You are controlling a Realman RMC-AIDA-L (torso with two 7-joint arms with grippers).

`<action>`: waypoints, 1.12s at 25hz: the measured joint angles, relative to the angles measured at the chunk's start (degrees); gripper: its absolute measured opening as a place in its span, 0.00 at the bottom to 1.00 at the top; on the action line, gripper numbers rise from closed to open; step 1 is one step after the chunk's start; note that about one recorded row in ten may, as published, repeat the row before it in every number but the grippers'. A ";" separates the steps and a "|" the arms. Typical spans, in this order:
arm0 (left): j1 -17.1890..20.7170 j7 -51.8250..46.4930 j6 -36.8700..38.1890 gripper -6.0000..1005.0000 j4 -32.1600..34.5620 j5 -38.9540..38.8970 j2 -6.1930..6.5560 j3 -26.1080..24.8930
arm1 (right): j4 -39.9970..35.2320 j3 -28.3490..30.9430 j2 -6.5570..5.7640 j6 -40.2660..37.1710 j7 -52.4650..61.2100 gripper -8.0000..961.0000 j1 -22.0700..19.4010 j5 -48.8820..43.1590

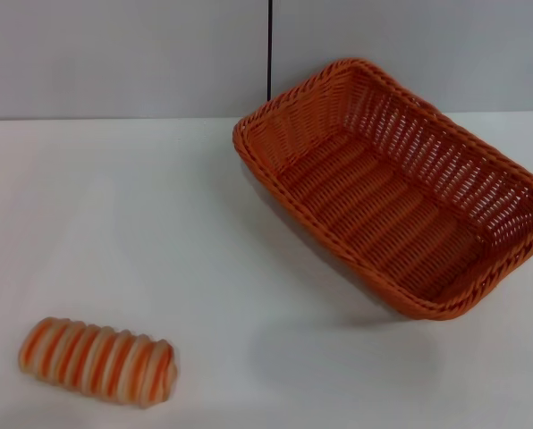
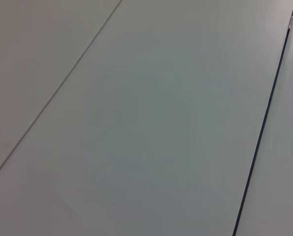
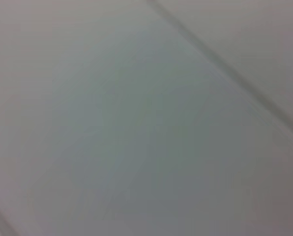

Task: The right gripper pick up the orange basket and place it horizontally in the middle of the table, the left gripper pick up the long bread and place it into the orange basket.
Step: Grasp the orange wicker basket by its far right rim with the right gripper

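Two task things are lying on the white desk (image 1: 249,268), well apart. The orange basket (image 1: 401,192) is sitting askew at the far right, turned diagonally to the desk edge, so it likely needs swinging level and shifting toward the middle. The long bread (image 1: 98,361) is resting near the front left, on the left arm's side. Neither the right gripper nor the left gripper is showing in any view, so whether their fingers are open or closed cannot be told; both wrist views are showing only plain grey panels.
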 joint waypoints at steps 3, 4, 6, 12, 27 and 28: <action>-0.01 0.00 -0.21 0.85 -0.05 0.15 0.00 0.18 | -5.18 -3.91 -1.50 2.30 5.98 0.55 0.69 -5.09; -0.01 0.00 -0.21 0.85 -0.05 0.15 0.00 0.18 | -6.63 -5.86 -2.03 3.22 7.33 0.55 0.80 -5.90; -0.05 0.00 -0.36 0.85 -0.13 0.15 0.00 0.26 | -10.43 -11.65 -3.20 5.21 11.20 0.55 0.86 -6.79; 0.02 0.00 -0.44 0.85 -0.37 0.21 0.00 0.34 | -24.60 -25.61 -5.51 8.39 25.83 0.55 0.10 -8.08; -0.09 0.00 -0.41 0.85 -0.61 0.36 -0.15 0.61 | -58.21 -44.31 -8.92 14.99 54.36 0.55 6.47 -27.67; -0.09 0.00 -0.41 0.85 -0.64 0.37 -0.18 0.82 | -59.83 -46.01 -9.11 15.99 55.87 0.55 8.58 -31.74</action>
